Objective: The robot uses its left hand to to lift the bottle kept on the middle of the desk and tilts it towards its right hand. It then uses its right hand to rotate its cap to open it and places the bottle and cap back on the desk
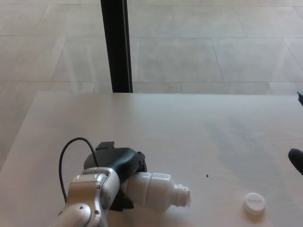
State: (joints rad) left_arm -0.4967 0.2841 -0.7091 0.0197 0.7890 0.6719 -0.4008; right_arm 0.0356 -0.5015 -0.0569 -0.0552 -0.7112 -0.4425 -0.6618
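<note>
Bottle point(156, 190), uncapped, lies tilted rightward in the left hand point(118, 168), fingers wrapped around it, near the desk point(189, 127) front. Cap point(254, 203) rests right. Right hand point(297, 160) barely shows; fingers unclear.

— How's the light from up here?

— Bright and even, daylight-soft. The desk point(156, 123) looks washed out, nearly the same pale tone as the floor tiles point(189, 52) beyond.

— Shadows?

— Faint. A soft grey smudge lies on the desk toward my right, and a thin shadow sits under the cap point(254, 204).

— Sharpness?

— Slightly soft overall. The bottle point(158, 190) in my left hand point(118, 165) looks greyish white, its ridge and neck still visible.
</note>
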